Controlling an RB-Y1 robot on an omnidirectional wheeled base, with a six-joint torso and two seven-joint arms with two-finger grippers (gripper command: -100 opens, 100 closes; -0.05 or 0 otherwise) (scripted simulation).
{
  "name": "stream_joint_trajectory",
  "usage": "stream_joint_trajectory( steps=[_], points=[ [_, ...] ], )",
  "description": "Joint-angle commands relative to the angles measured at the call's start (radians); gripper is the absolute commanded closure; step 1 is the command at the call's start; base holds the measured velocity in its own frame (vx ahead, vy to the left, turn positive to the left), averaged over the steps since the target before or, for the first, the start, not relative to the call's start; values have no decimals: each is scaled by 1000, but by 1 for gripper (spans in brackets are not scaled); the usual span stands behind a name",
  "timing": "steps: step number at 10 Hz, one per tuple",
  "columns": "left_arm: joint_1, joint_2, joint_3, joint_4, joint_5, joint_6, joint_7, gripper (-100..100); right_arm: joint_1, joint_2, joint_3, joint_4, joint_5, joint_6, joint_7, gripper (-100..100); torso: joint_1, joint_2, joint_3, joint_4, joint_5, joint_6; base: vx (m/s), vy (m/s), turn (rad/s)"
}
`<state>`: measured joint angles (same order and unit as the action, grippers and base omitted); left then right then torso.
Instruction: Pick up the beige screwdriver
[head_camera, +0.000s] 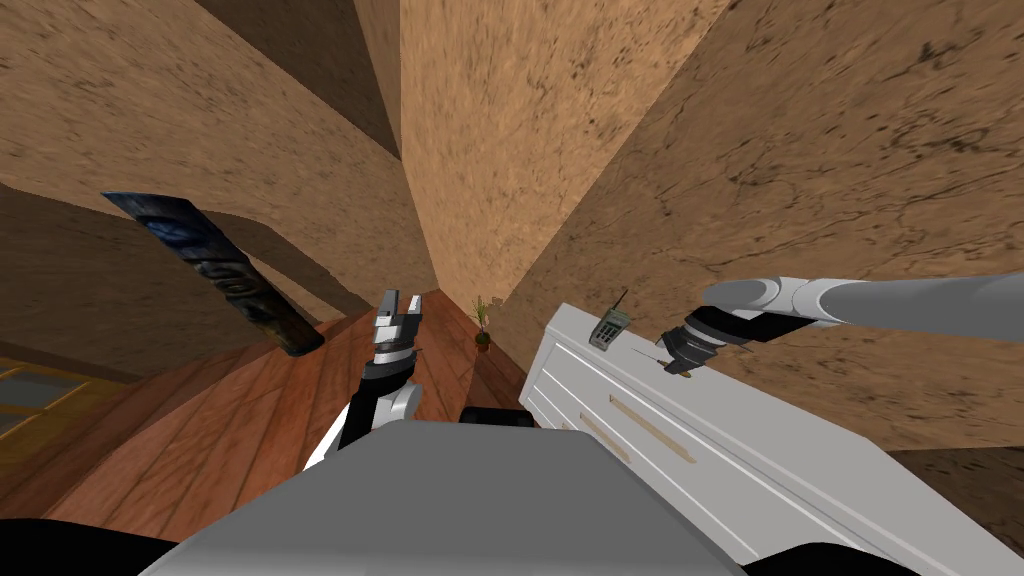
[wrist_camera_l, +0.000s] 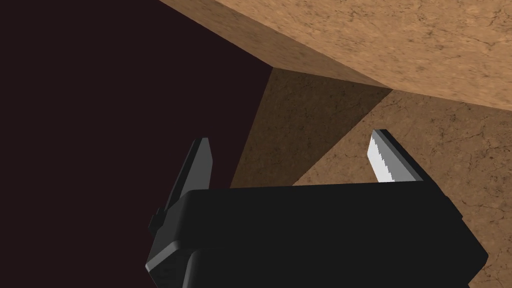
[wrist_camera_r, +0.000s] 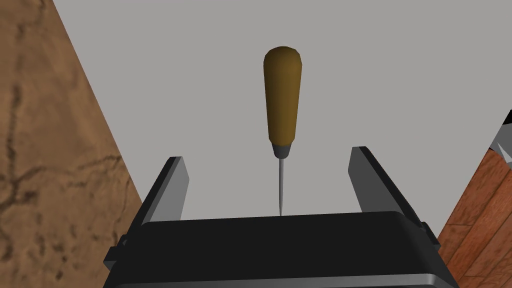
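Plainly, the screwdriver (wrist_camera_r: 283, 100) is no pale beige: its handle is a smooth olive-brown, rounded at the butt and narrowing towards a short dark collar. From that collar a thin grey shaft runs to a fine point. It lies flat on the top of a white chest of drawers (head_camera: 800, 430), a top that looks plain grey in the right wrist view. The shaft points towards the body of the right gripper (wrist_camera_r: 268, 154), and the handle lies beyond the fingertips.

The right gripper's two blade fingers (wrist_camera_r: 172, 192) stand wide apart, one on each side of the shaft and not touching it. In the head view the right arm reaches across the chest top, with the tool's handle showing as a small yellowish tip just under the dark gripper.

Further along the same top, nearer the chest's far end, stands a small grey handset with keypad and antenna (head_camera: 608, 328), apart from the screwdriver. The drawer fronts carry beige strip handles.

Beyond the chest, a small potted plant (head_camera: 482, 325) sits on the reddish wooden plank floor (head_camera: 250, 420). The left gripper (wrist_camera_l: 291, 139) hangs over that floor, away from the chest, its fingers spread and holding nothing.
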<state>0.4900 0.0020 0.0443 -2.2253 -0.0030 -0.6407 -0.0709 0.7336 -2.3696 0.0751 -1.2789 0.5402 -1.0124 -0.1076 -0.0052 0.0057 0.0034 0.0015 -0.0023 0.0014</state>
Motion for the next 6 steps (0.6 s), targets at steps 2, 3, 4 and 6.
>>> stream_joint_trajectory(
  steps=[2, 3, 4, 6],
  points=[
    [0, 0, 0, 0, 0, 0, 0, 0, 8, -15, -20, -38, 14, 27, -72, -100, 1, -1, 0, 0, 0, 0, -65, -60, 99],
    [0, 0, 0, 0, 0, 0, 0, 0, 13, -21, -29, -55, 20, 38, -99, -100, 1, -1, -1, 0, 0, -1, -96, -80, 149],
    [0, 0, 0, 0, 0, 0, 0, 0, 17, -27, -38, -71, 26, 49, -127, -100, 0, 0, 0, 0, 0, -1, -113, -88, 125],
    [0, 0, 0, 0, 0, 0, 0, 0, 22, -34, -47, -87, 33, 61, -166, -100, 0, -1, 0, 0, 0, 0, -48, -59, 46]
  ],
)
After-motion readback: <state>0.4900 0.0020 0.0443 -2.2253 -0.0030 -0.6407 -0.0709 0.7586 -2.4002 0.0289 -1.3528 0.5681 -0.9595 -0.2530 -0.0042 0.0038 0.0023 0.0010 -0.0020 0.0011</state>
